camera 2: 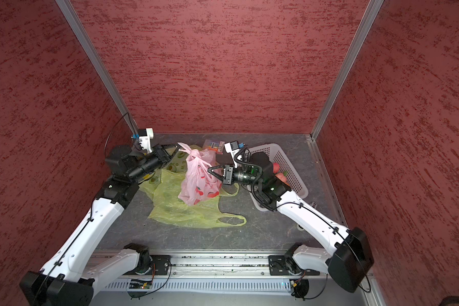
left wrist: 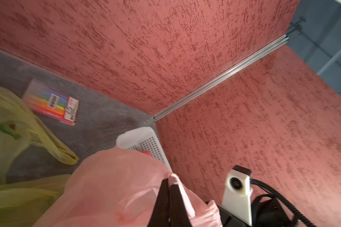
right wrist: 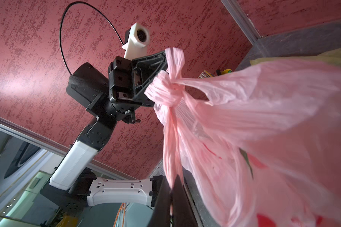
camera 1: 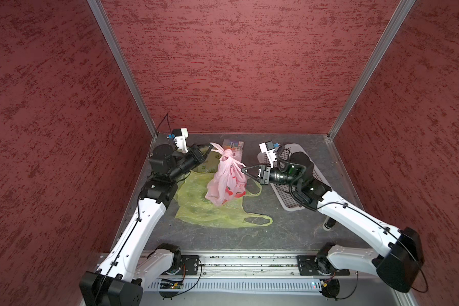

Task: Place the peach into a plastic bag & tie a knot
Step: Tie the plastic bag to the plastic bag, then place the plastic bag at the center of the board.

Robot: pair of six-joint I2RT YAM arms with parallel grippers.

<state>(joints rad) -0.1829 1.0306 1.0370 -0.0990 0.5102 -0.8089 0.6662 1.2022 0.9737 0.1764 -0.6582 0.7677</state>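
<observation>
Finding: the pink bag point(camera 1: 224, 185) hangs above a flat yellow-green bag point(camera 1: 196, 209) in the middle of the table point(camera 1: 276, 233), its lower part bulging. The peach is judged to be inside. It cannot be told apart from the red print on the film.

Knot point(right wrist: 169, 88): formed at the bag's neck, handles crossed and bunched. It looks loose rather than drawn hard.

Left gripper point(camera 1: 210, 147): jaws pinched together on the short handle tail just beside the knot, on its far-left side.

Right gripper point(camera 1: 243, 169): jaws closed on the other handle strand, which runs down from the knot to the near-right.

Governing relation: the knot lies between the two grips, on a line slanting from far left to near right. The left grip is the nearer to it. Tightening calls for pulling apart along that line.

Risk: the thin film may slip or tear.

Also present, not involved: a white basket point(camera 1: 289, 205) and a pack of markers point(camera 1: 232, 144).
</observation>
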